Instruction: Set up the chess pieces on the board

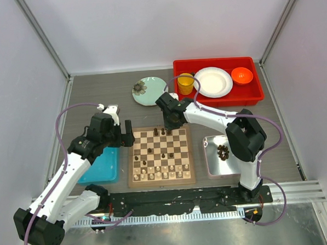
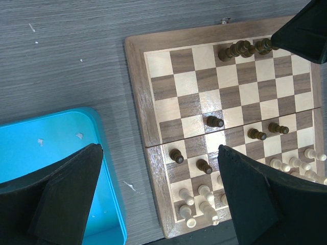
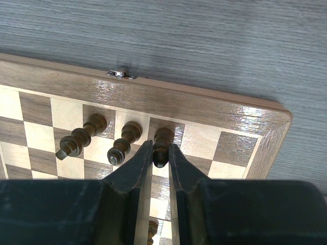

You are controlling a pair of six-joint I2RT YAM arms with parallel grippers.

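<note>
Three dark chess pieces on board far edge; R gripper pinches the held piece nearest far-right corner: center on sq, keep upright, release slow. L gripper spread, empty, over board's left edge

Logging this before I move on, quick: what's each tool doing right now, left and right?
Left tool: open, holding nothing.
Right tool: closed on a dark chess piece.

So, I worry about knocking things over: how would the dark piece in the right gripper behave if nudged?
Probably tippy: the dark piece stands tall and slim. Likely light and stiff, being small wood. Its rounded body might slip in the right gripper or roll once down.
</note>
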